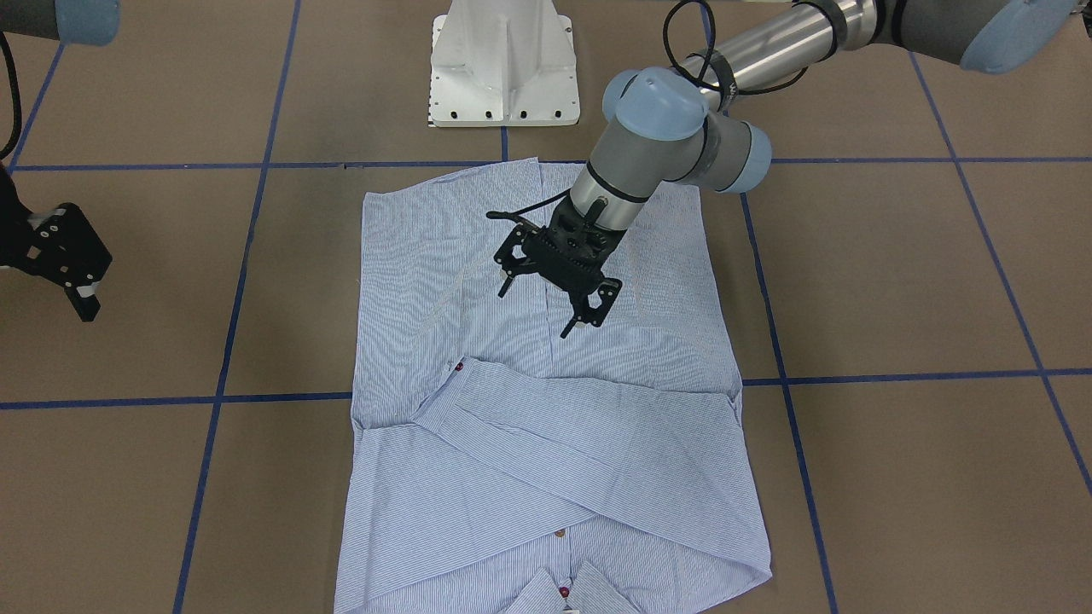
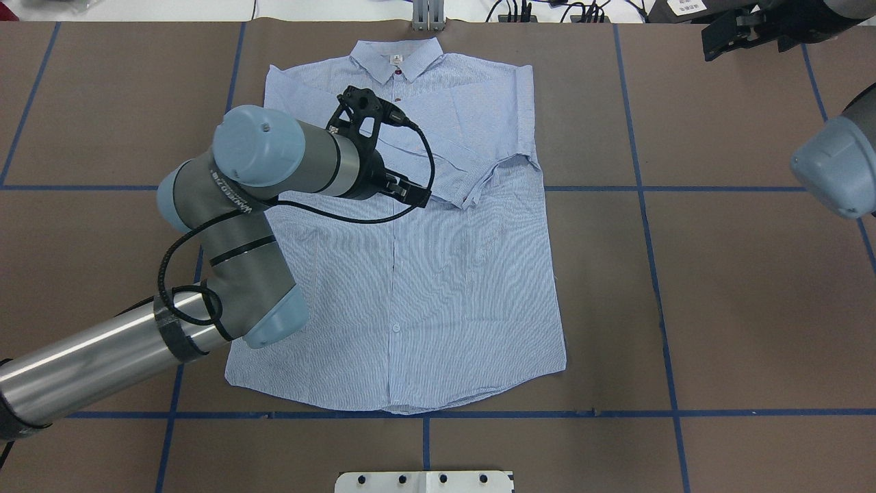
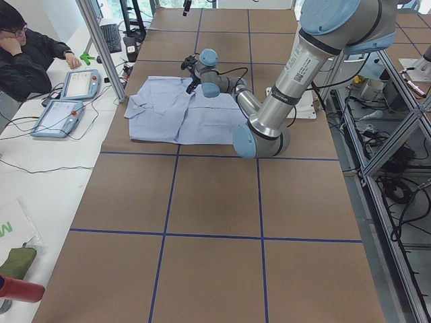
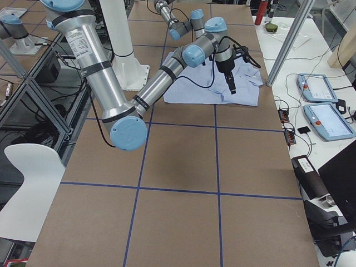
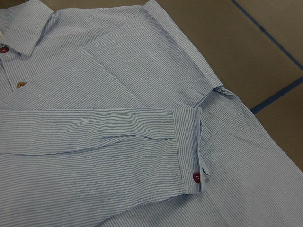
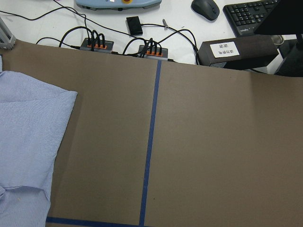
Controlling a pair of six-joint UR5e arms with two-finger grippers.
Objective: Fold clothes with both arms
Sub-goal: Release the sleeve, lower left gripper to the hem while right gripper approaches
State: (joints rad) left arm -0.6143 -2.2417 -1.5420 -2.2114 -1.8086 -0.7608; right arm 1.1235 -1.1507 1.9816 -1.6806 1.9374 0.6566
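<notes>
The light blue striped shirt (image 2: 438, 274) lies flat and face up on the brown table, collar (image 2: 397, 58) at the far side. Both sleeves are folded across its chest; the upper cuff with a red button (image 5: 196, 177) shows in the left wrist view. My left gripper (image 1: 534, 313) hangs open and empty above the shirt's middle, just on the hem side of the folded sleeves. My right gripper (image 2: 722, 38) is off the shirt over the far right of the table and looks open and empty. The right wrist view catches only the shirt's shoulder edge (image 6: 23, 127).
The white pedestal base (image 1: 503, 68) stands at the table's near edge by the shirt's hem. Blue tape lines (image 2: 643, 205) cross the brown table. An operator (image 3: 27, 54) sits at a side desk with teach pendants (image 3: 81, 84); cables and a keyboard (image 6: 251, 16) lie beyond the far edge.
</notes>
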